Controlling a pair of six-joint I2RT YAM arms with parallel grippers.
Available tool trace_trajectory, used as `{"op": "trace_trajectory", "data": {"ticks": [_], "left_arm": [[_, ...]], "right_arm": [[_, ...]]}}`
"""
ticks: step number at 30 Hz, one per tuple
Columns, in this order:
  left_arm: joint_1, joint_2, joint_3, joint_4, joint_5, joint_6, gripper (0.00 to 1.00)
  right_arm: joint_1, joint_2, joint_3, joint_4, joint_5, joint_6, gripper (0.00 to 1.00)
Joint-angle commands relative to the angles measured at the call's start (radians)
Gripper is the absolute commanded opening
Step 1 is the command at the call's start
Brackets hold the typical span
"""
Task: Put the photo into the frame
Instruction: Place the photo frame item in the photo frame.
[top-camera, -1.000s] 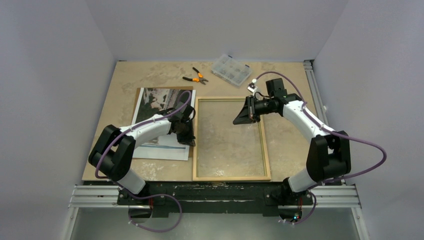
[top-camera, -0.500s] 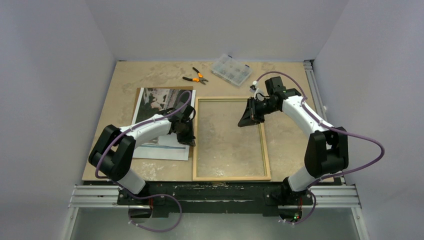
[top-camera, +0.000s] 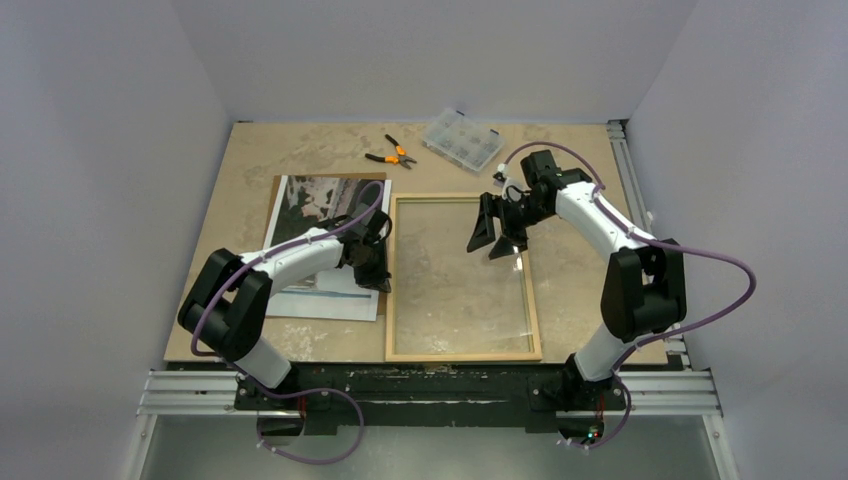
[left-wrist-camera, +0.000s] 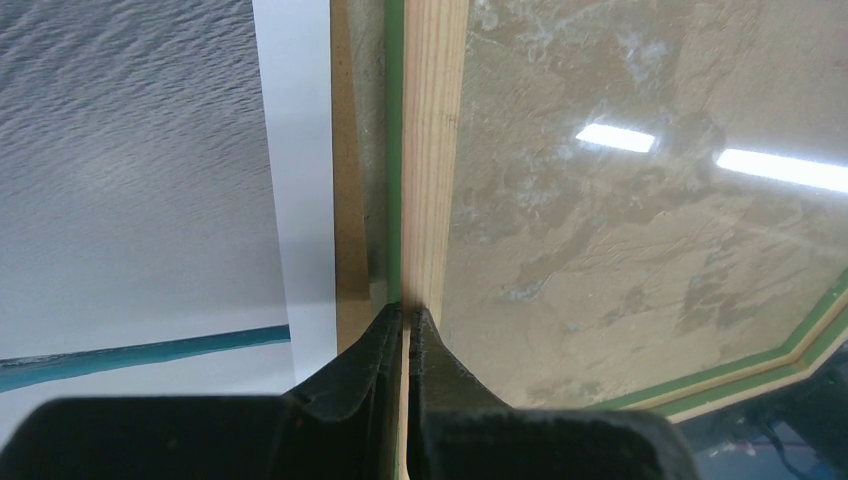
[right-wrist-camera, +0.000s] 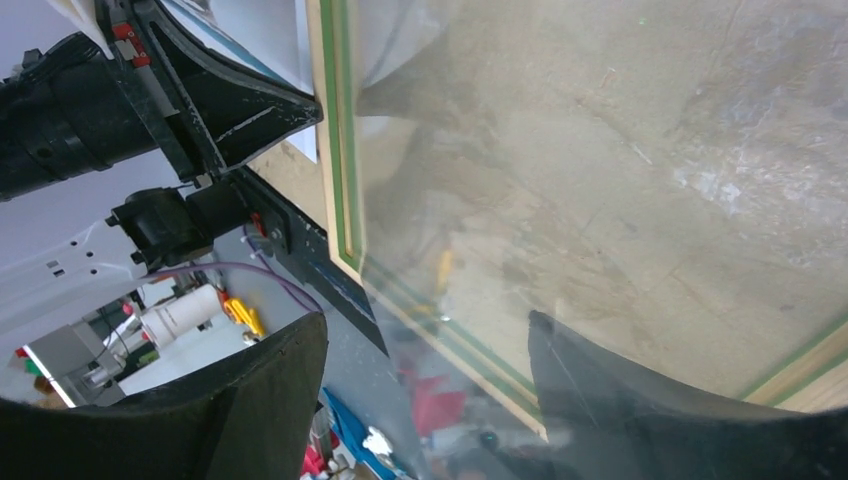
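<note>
Beside the photo (top-camera: 312, 203), the left tool (left-wrist-camera: 406, 314) pinches the frame (left-wrist-camera: 433, 150).

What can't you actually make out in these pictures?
- Top view: the left arm covers part of the glossy grey-and-white photo print; the clear plastic compartment box is too small to show its contents.
- Left wrist view: the closed left hand hides part of the thin wooden picture frame.
- Right wrist view: the open right hand hides part of the frame's rail.
</note>
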Motion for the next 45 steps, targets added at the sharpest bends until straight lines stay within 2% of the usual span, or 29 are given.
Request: {"op": "trace_trajectory", "data": {"ticks": [1, 5, 12, 26, 28, 45], "left_arm": [[-0.015, 0.088, -0.042, -0.001, -0.122, 0.042, 0.0], [-0.015, 0.092, -0.041, 0.0, -0.122, 0.042, 0.0], [-0.017, 0.098, -0.042, 0.0, -0.122, 0.042, 0.0], [-0.018, 0.096, -0.044, -0.004, -0.121, 0.045, 0.0], [-0.019, 0.094, -0.045, -0.004, -0.122, 0.044, 0.0], [-0.02, 0.091, -0.044, -0.01, -0.122, 0.045, 0.0]], "right_arm": [[0.005, -0.025, -0.026, 0.042, -0.001, -0.011, 0.75], [0.004, -0.036, -0.066, 0.082, 0.003, -0.001, 0.82], [0.005, -0.051, -0.127, 0.155, 0.038, 0.04, 0.87], [0.006, -0.082, -0.168, 0.171, 0.23, 0.075, 0.95], [0.006, -0.086, -0.169, 0.17, 0.244, 0.078, 0.98], [0.009, -0.077, -0.176, 0.16, 0.319, 0.079, 0.98]]}}
